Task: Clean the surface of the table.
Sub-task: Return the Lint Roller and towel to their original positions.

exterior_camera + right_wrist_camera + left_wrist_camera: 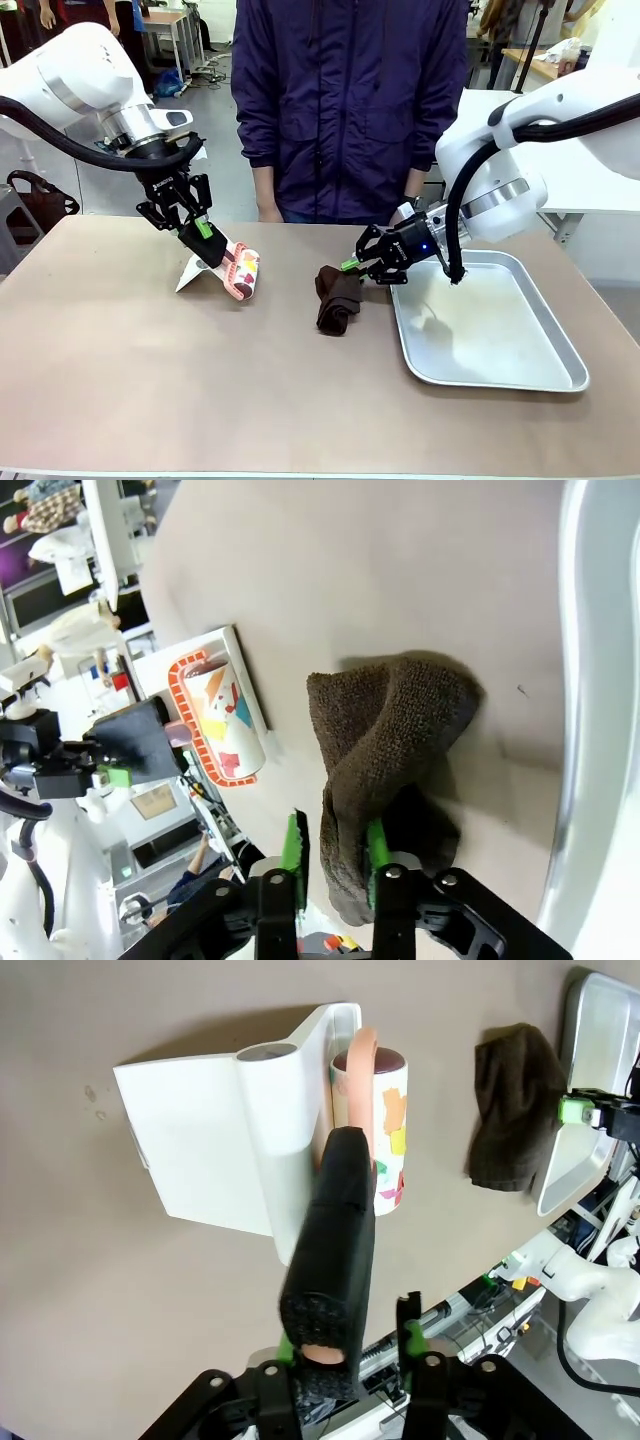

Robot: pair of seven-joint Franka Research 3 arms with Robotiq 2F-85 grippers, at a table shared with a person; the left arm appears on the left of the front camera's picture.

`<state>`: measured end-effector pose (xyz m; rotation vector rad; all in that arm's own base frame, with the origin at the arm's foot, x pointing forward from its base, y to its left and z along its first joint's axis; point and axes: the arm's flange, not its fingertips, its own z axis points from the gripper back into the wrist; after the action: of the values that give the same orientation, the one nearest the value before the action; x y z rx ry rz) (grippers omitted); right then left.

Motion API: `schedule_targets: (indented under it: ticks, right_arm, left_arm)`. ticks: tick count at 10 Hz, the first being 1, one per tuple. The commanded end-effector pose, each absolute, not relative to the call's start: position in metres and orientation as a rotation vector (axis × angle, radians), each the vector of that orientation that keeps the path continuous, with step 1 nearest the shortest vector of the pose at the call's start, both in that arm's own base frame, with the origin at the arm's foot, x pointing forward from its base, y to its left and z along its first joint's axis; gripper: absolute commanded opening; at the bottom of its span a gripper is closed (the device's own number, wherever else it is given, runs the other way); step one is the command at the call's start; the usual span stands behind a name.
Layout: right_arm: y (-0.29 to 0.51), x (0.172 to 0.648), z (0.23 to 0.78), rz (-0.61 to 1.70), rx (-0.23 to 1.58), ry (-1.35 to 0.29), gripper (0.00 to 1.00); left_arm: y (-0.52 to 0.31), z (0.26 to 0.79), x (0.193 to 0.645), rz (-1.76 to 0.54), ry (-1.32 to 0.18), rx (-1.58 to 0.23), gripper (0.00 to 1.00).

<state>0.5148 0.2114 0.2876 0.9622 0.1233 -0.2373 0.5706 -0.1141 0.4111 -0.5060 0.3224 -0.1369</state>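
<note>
Across the lower frame spreads the tan desk (150, 380), where the left end effector (206, 238) opens around a lint roller's black handle (330, 1260). At center, the right end effector (352, 266) pinches a brown cloth (337, 297) beside the metal tray (500, 375). Its wrist view shows the green pads (296, 852) squeezing a fold.

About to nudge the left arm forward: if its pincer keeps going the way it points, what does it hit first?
The left pincer, opening around the lint roller's black handle, points down at the table. Likely first contact: the lint roller, though the height of its roller head is unclear.

The left gripper (203, 232) points toward 5 o'clock, fingers opening around a black handle; the right gripper (350, 264) points toward 9 o'clock, pinching a cloth.
</note>
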Motion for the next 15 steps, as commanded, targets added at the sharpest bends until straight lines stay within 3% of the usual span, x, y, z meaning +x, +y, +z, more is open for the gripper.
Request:
schedule_targets:
  ticks: [1, 2, 3, 4, 9, 12, 15]
  right_arm:
    - [0.212, 0.522, 0.29, -0.241, 0.946, 0.167, 1.0]
    - [0.212, 0.522, 0.29, -0.239, 0.949, 0.176, 1.0]
    - [0.212, 0.522, 0.29, -0.239, 0.943, 0.178, 1.0]
    - [0.212, 0.522, 0.291, -0.232, 0.932, 0.17, 0.97]
    - [0.22, 0.521, 0.323, -0.137, 0.761, 0.147, 1.0]
    - [0.192, 0.518, 0.351, -0.138, 0.82, 0.173, 1.0]
    - [0.123, 0.498, 0.374, -0.181, 1.067, 0.249, 1.0]
  left_arm:
    - [-0.115, 0.415, 0.567, -0.111, 0.291, -0.485, 1.0]
    - [-0.114, 0.418, 0.566, -0.109, 0.283, -0.493, 0.93]
    - [-0.112, 0.419, 0.566, -0.107, 0.281, -0.5, 1.0]
    - [-0.108, 0.421, 0.565, -0.102, 0.279, -0.504, 1.0]
    - [-0.069, 0.444, 0.535, -0.106, 0.26, -0.561, 1.0]
    - [-0.015, 0.467, 0.482, -0.126, 0.23, -0.707, 1.0]
    - [0.054, 0.46, 0.422, -0.21, 0.159, -0.938, 1.0]
